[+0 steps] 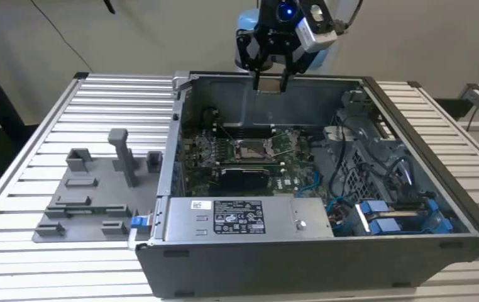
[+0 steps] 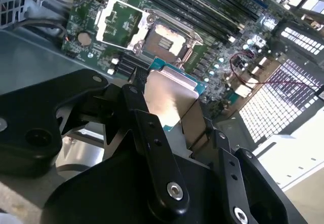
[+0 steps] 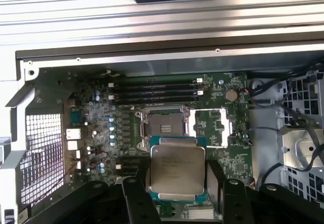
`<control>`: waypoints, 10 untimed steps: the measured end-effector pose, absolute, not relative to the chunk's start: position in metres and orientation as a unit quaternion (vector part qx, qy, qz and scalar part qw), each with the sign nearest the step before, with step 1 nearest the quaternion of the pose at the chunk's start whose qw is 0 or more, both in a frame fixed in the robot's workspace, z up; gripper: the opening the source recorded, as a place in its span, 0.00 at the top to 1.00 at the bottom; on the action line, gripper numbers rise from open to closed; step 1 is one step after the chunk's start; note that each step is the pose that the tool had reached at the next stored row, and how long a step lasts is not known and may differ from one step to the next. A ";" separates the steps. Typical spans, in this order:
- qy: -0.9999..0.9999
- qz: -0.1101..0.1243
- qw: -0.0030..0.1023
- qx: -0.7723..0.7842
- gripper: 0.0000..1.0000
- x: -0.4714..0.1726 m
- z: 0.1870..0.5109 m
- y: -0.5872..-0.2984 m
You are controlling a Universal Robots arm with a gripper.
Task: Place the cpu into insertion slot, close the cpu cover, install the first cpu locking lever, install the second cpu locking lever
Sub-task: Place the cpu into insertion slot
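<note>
Silvery-beige cpu [image 3: 177, 171]: flat square chip with a brushed metal top and a thin green edge around it. It is held in the air above the motherboard [image 3: 101, 133], clear of the socket, and shows in both wrist views [image 2: 169, 100].
gripper [image 3: 177, 186]: black fingers [image 3: 134, 193] pinch the cpu by two opposite edges. In the exterior view the gripper [image 1: 271, 82] hangs at the case's 12 o'clock rim.
insertion slot [image 3: 163, 127]: square socket with a dark centre and silvery rim, uncovered, with nothing seated in it. It sits mid-board in the exterior view [image 1: 252, 149].
cpu cover [image 3: 212, 127]: silvery frame swung open, lying just beside the slot, green board visible through its cut-out.
memory slots [image 3: 157, 89]: long dark rows near the socket.
computer case [image 1: 324, 107]: open on top. In the exterior view it holds the motherboard in the middle, a power supply [image 1: 239, 217] at 6 o'clock and blue drive caddies [image 1: 382, 217] at 4 o'clock.
grey fixture [image 1: 97, 201]: at the case's 9 o'clock, on the slatted table [image 1: 71, 113].
</note>
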State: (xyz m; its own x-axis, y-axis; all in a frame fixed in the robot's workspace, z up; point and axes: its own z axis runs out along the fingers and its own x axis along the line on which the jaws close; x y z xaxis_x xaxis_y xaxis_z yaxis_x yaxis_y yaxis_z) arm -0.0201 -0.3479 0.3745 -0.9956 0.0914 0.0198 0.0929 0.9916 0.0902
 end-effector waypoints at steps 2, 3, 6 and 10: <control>-0.997 -0.046 0.007 -0.057 0.46 -0.020 0.374 -0.348; -0.997 -0.046 0.007 -0.062 0.46 -0.020 0.374 -0.348; -0.996 -0.046 0.007 -0.075 0.46 -0.020 0.373 -0.348; -0.995 -0.046 0.006 -0.088 0.46 -0.020 0.373 -0.348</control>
State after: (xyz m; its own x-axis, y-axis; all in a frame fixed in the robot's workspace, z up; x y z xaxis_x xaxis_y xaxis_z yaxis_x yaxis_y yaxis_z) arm -0.0201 -0.3479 0.3732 -0.9846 0.1738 0.0204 0.1749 0.9804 0.0902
